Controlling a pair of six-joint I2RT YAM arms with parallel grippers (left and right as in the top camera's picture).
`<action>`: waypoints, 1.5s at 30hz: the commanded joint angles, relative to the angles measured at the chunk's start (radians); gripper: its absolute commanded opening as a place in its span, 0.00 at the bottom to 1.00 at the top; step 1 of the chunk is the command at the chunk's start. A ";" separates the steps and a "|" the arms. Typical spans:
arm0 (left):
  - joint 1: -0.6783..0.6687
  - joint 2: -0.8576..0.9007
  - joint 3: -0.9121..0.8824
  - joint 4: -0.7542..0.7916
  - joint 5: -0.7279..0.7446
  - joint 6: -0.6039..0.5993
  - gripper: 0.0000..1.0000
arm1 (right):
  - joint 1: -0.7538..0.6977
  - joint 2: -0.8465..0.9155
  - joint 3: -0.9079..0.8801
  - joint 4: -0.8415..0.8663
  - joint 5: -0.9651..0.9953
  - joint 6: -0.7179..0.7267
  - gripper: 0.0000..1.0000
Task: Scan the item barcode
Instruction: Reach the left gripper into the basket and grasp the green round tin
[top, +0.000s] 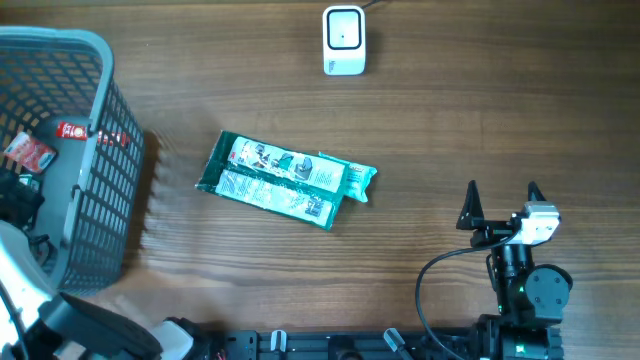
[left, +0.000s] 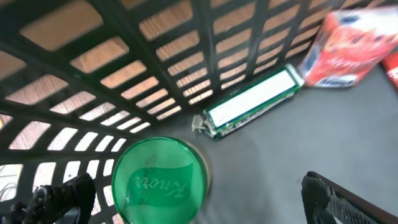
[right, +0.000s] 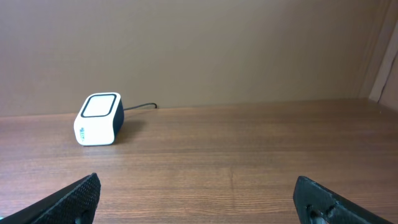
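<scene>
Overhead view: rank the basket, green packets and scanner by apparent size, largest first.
1. basket, largest though partly cut off by the frame edge
2. green packets
3. scanner

The basket (top: 105, 170) stands left, the packets (top: 285, 180) lie right of it, the scanner (top: 344, 40) behind them.

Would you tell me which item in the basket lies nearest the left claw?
The round green tub, just ahead of the left claw; the long green box and the red packet lie farther off, toward the basket wall.
</scene>
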 joint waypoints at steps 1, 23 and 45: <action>0.039 0.047 0.007 -0.001 0.012 -0.001 1.00 | 0.002 -0.005 -0.001 0.002 -0.012 0.006 1.00; 0.116 0.275 0.007 0.035 0.135 -0.265 0.93 | 0.002 -0.005 -0.001 0.003 -0.013 0.006 1.00; 0.018 -0.181 0.037 0.068 0.387 -0.430 0.72 | 0.002 -0.005 -0.001 0.003 -0.012 0.006 1.00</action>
